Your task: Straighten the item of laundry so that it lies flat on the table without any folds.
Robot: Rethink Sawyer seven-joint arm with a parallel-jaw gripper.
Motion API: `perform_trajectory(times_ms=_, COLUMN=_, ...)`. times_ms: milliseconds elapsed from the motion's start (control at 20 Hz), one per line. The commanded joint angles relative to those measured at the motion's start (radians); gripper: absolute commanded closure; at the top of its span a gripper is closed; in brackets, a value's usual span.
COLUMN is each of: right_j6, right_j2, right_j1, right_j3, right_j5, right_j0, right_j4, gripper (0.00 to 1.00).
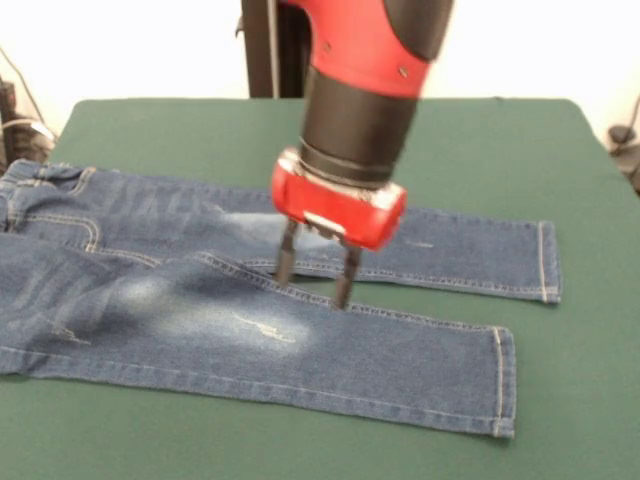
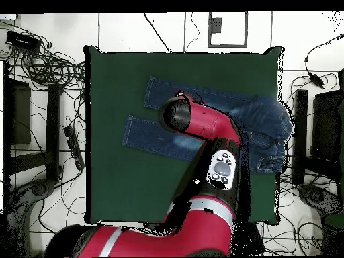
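Green felt covers the table [image 1: 470, 140], which fills most of the front view under a pale wall. Jeans [image 1: 200, 320] lie spread across it, waistband at 9 o'clock and beyond the frame's left edge, both hems toward 3 o'clock. The two legs lie side by side with a narrow green gap between them near the hems.

Gripper [image 1: 315, 277]: red housing on a black wrist, descending from 12 o'clock at a slight tilt. Its two dark fingers [image 1: 286, 257] are parted by a clear gap and hold nothing. The tips hover above the cloth at the inner edge of the nearer leg, at the seam between the legs.

A faded patch [image 1: 240, 325] sits at 7 o'clock from the gripper, a second patch just behind the housing.

Overhead, the arm [image 2: 201, 127] hides the middle of the jeans [image 2: 154, 134]; cables [image 2: 57, 67] and dark equipment lie on the floor round the table [image 2: 114, 195].
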Motion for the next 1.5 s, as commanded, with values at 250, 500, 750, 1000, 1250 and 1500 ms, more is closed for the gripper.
perform_trajectory(times_ms=250, right_j6=0.381, right_j2=0.025, right_j1=0.187, right_j3=-0.05, right_j5=0.0, right_j0=0.102, right_j4=0.176, gripper=0.0)
perform_trajectory(times_ms=500, right_j6=0.436, right_j2=-0.004, right_j1=0.193, right_j3=-0.041, right_j5=0.032, right_j0=0.158, right_j4=0.235, gripper=0.0)
perform_trajectory(times_ms=750, right_j6=0.437, right_j2=0.02, right_j1=0.175, right_j3=-0.009, right_j5=0.028, right_j0=0.169, right_j4=0.258, gripper=0.0)
perform_trajectory(times_ms=1000, right_j6=0.422, right_j2=0.029, right_j1=0.166, right_j3=0.009, right_j5=0.006, right_j0=0.165, right_j4=0.253, gripper=0.0)
perform_trajectory(times_ms=1250, right_j6=0.369, right_j2=0.07, right_j1=0.149, right_j3=0.018, right_j5=-0.011, right_j0=0.124, right_j4=0.229, gripper=0.0)
perform_trajectory(times_ms=1500, right_j6=0.27, right_j2=0.105, right_j1=0.154, right_j3=-0.035, right_j5=-0.025, right_j0=0.055, right_j4=0.181, gripper=0.0)
